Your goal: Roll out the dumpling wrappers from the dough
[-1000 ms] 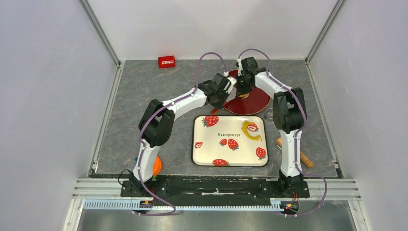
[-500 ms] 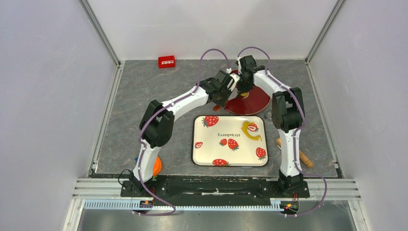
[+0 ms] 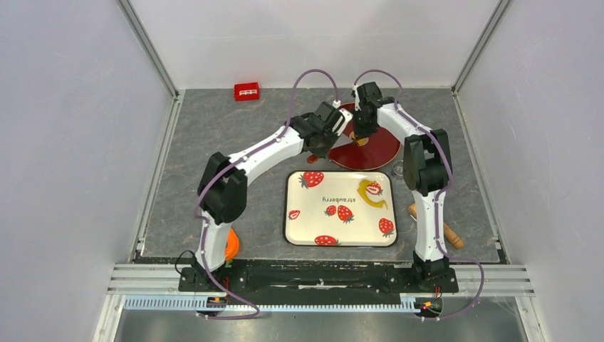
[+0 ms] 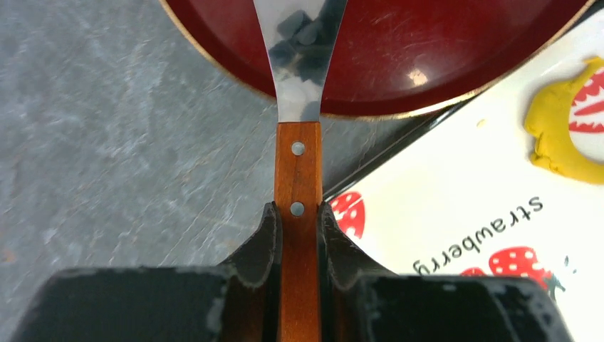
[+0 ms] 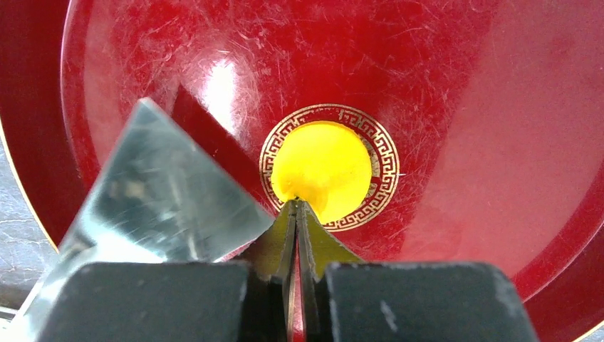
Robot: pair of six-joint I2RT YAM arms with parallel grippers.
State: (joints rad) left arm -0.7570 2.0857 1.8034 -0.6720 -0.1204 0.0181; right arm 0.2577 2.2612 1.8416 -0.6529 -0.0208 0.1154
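Right wrist: right fingers (image 5: 275,249) closed, perhaps touching wrapper (image 5: 324,167); left fingers (image 4: 265,244) grip spatula (image 4: 298,167).

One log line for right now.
left hand: shut on spatula, blade over red plate | right hand: shut, tips at wrapper edge | dough: on tray

Glossy plate (image 5: 470,128); polished metal spatula (image 4: 303,71), wood handle (image 4: 298,171); matt dumpling wrapper (image 5: 320,167).

Spatula (image 4: 298,142): blade tip cut off at top edge. Dough (image 4: 552,139) cut by right edge. Roller (image 3: 453,239) half hidden behind right arm. Orange item (image 3: 233,246) mostly behind left arm, unidentifiable.
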